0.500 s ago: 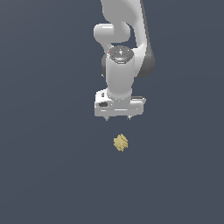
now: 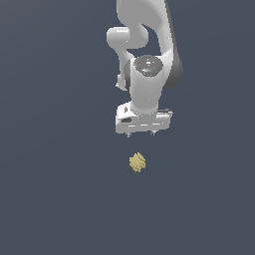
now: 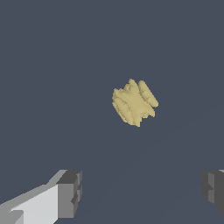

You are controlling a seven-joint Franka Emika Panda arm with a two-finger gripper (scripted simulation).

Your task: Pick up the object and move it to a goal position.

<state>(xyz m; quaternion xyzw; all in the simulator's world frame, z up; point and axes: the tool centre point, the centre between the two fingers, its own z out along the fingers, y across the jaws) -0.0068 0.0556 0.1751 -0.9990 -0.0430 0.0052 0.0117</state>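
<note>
— What does the chunk (image 2: 137,162) look like?
— Small, mustard-yellow, ridged and lumpy, lying on the dark counter (image 2: 55,189).
— And the jaws (image 2: 141,133)?
— Spread wide above it, holding nothing.

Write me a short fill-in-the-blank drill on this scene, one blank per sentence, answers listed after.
1. The lumpy object is ____ in colour.
2. The gripper has its jaws ____.
3. Between the fingertips there is ____.
4. The gripper is ____ the object, not touching it.

Missing words: yellow; open; nothing; above
</note>
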